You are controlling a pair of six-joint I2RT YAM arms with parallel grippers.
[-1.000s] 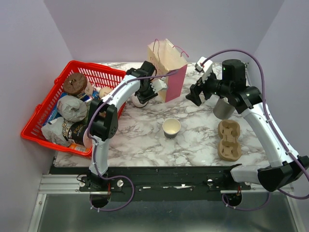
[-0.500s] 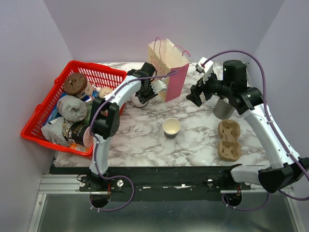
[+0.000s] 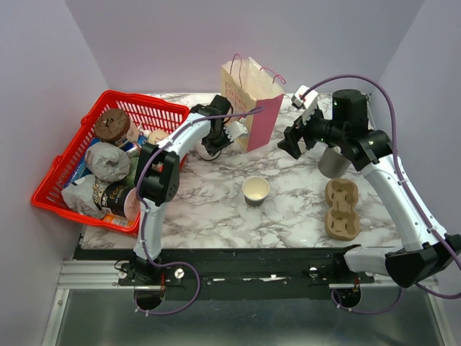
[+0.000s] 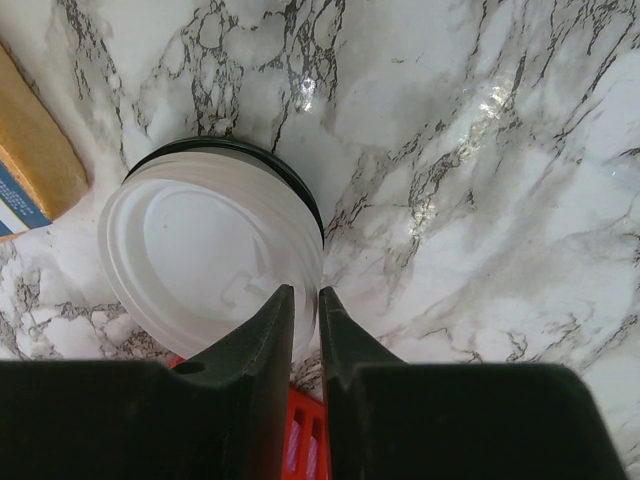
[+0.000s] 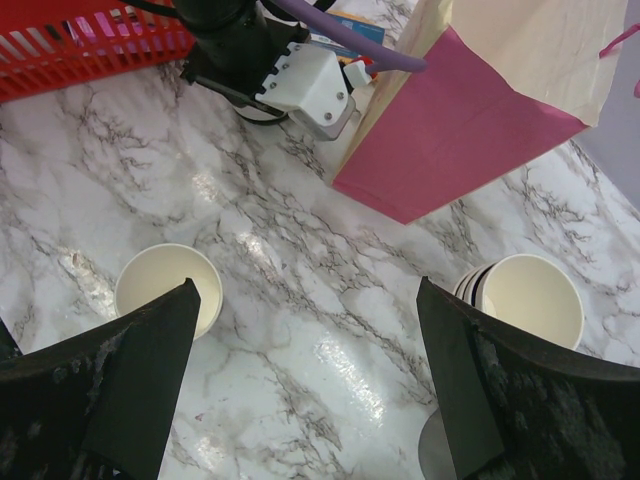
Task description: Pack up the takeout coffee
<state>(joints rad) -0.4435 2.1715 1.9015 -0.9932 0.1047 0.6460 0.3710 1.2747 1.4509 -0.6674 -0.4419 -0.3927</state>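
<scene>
Marble tabletop (image 3: 216, 209) holds the lidless takeout coffee (image 3: 256, 191) at centre, well apart from the white lid (image 4: 205, 260), whose rim the nearly clenched left tool (image 4: 303, 292) straddles, grip unclear, while the right tool (image 5: 307, 290) gapes.

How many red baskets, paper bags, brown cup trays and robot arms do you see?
Red baskets: 1
Paper bags: 1
Brown cup trays: 1
Robot arms: 2
Total: 5
</scene>
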